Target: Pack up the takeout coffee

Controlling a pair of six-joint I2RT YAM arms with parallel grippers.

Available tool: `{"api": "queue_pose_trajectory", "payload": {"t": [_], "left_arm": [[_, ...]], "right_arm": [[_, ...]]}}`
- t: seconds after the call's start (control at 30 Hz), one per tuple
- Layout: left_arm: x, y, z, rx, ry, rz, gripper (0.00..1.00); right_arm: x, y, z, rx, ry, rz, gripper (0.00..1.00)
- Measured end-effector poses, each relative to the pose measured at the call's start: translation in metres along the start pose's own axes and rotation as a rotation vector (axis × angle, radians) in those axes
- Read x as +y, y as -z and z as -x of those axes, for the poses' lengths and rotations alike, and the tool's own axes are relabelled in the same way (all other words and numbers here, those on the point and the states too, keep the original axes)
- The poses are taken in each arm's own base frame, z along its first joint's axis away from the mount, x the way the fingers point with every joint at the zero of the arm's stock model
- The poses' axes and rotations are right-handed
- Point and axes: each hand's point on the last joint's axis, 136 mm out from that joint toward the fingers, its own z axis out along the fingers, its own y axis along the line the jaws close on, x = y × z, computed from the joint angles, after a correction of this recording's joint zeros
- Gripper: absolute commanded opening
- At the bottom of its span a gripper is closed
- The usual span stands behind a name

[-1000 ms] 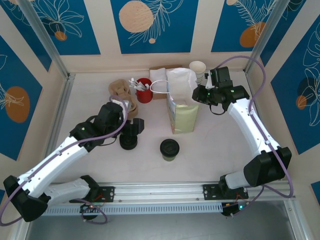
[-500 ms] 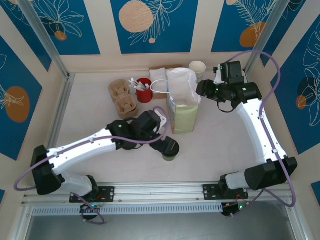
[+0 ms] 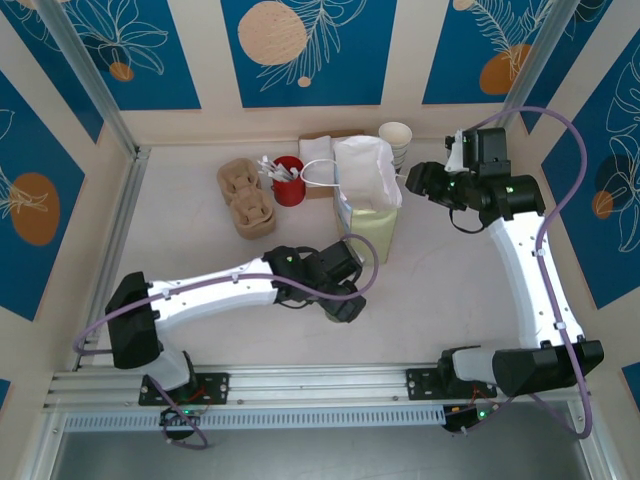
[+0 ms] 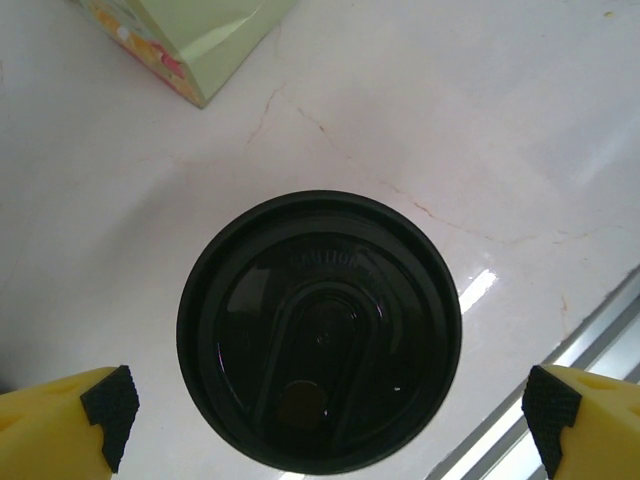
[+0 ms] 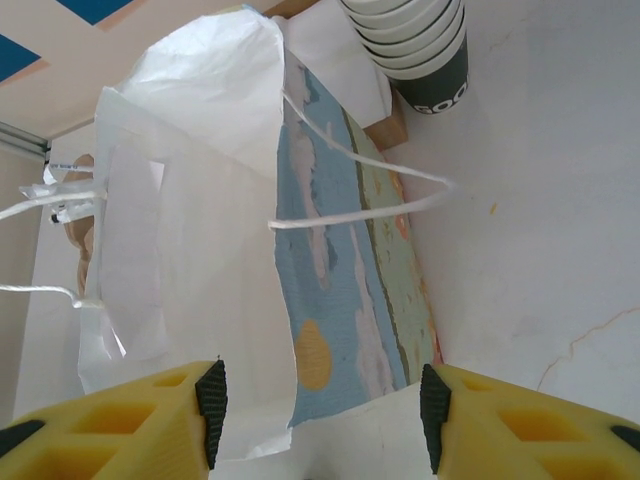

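Left gripper (image 4: 330, 403) is parked right over the takeout coffee (image 4: 320, 330). Fingers are spread as wide as they go, one yellow tip in each bottom corner of the wrist view, and neither touches the cup. The cup stands upright on the table (image 4: 500, 150), a bit below the paper bag (image 3: 365, 230) in the overhead shot, near the metal rail along the bottom edge.

Stuff I'd worry about from here:

- The lid sits slightly above the line between the two fingertips in the wrist frame. If the claw closes like that, my guess is it pinches the near curve of the cup instead of the middle and squirts it away, possibly toward the rail.
- Can't tell how low the fingers are. Grab at lid height and the black lid could pop off. Squeeze the paper wall hard and it dents.
- The bag's mouth looks messy. In the right wrist view the white top is crumpled and folded over, and the thin handle loops stick out to the sides. A cup lowered in could snag the crumpled top, or push on the rim and tip the bag over.
- Right gripper (image 5: 320, 410) sits at the right of the bag top with its fingers apart. I can't tell whether it touches the paper, so I wouldn't count on it steadying anything.
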Motion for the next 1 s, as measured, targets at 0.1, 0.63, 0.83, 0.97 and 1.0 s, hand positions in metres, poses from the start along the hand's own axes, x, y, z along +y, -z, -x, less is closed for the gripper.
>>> {"api": "queue_pose_trajectory", "payload": {"t": [0.1,0.63,0.83,0.97,1.0], "left_arm": [[0.001,-0.006,-0.001,0.017,0.011,0.016,1.0],[-0.005,-0.022,-0.004,0.064,0.008,0.033,0.87],[-0.005,-0.025,-0.006,0.079,0.017,0.044,0.81],[-0.003,-0.025,-0.007,0.08,0.016,0.054,0.8],[-0.003,-0.025,-0.007,0.082,0.016,0.058,0.8]], "right_arm": [[-0.003,-0.001,-0.002,0.008,-0.008,0.001,0.56],[-0.019,-0.01,-0.009,0.041,-0.056,0.003,0.56],[-0.02,-0.01,-0.008,0.037,-0.064,0.007,0.56],[-0.02,-0.009,-0.006,0.032,-0.066,0.015,0.56],[-0.02,-0.008,-0.006,0.032,-0.066,0.016,0.56]]}}
